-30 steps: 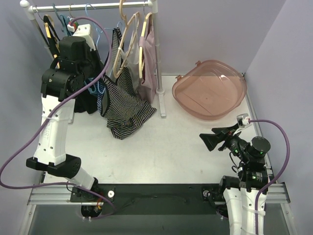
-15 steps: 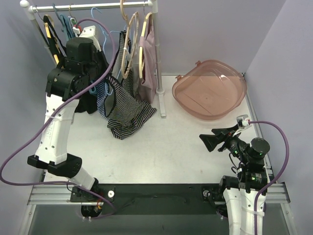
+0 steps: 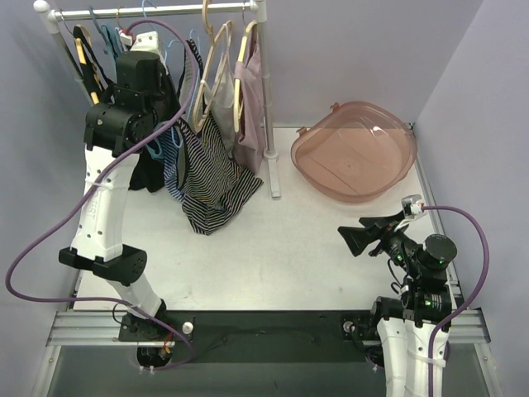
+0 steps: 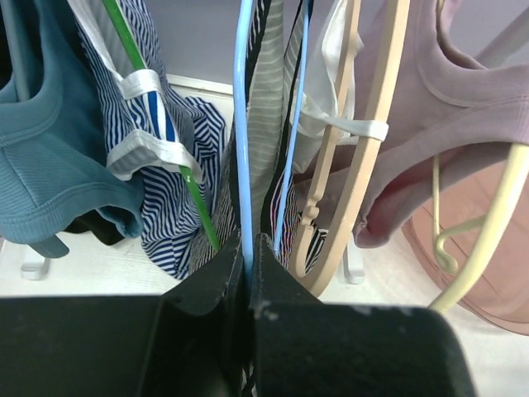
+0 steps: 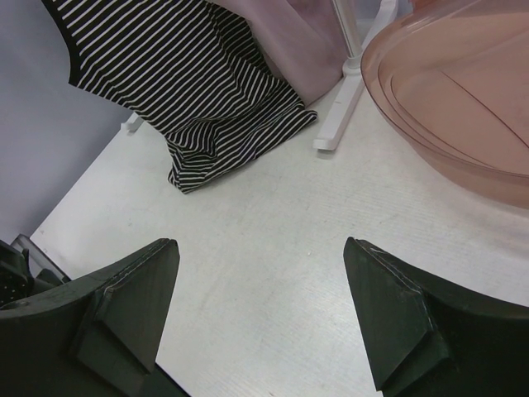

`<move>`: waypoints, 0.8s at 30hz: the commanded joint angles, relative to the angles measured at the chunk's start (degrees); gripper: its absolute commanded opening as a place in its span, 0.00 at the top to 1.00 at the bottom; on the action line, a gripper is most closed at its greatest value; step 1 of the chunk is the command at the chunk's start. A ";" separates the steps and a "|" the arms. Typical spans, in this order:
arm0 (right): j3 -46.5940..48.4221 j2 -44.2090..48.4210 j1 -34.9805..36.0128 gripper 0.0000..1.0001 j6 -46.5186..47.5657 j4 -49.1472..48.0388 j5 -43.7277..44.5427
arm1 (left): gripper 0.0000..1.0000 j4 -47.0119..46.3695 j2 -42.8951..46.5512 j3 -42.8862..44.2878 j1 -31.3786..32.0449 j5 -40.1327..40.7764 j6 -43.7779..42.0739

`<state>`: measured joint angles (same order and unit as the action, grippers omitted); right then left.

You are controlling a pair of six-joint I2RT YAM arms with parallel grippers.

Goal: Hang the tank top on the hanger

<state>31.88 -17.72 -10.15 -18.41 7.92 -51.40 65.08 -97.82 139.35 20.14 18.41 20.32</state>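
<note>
The tank top (image 3: 213, 178), black-and-white striped, hangs from the pale-blue hanger (image 4: 242, 124) among the clothes on the rack, and its hem rests on the table. It also shows in the left wrist view (image 4: 266, 124) and the right wrist view (image 5: 190, 74). My left gripper (image 4: 247, 252) is shut on the hanger's thin rod, held high near the rail. My right gripper (image 3: 351, 237) is open and empty above the table at the right, far from the top. It also shows in the right wrist view (image 5: 260, 273).
A white rail (image 3: 157, 11) holds tan wooden hangers (image 3: 216, 66), a pink garment (image 3: 252, 107), a teal garment (image 4: 50, 165), a blue-and-white striped garment (image 4: 178, 207) and a green hanger (image 4: 157, 141). The rack foot (image 3: 274, 186) stands on the table. A pink tub (image 3: 355, 149) sits at the back right.
My left arm has moved slightly back toward the rail, carrying the hanger and tank top with it. The right arm has not moved.
</note>
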 commanded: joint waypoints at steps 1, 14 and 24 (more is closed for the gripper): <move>-0.33 0.66 -0.57 0.17 -1.01 -2.56 -0.19 | 1.00 -9.34 1.32 1.53 -0.54 0.58 -3.43; -1.29 2.24 -1.10 0.16 -2.50 -2.30 -0.37 | 1.00 -16.12 -3.95 3.73 -3.71 -11.38 -5.73; -1.91 3.30 -1.45 0.16 -3.12 -1.42 -0.81 | 1.00 -11.38 -8.44 5.50 -3.71 -12.61 -4.41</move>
<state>30.39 -15.11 -11.22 -20.56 7.99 -51.27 56.42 -106.37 142.98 16.73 6.98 15.55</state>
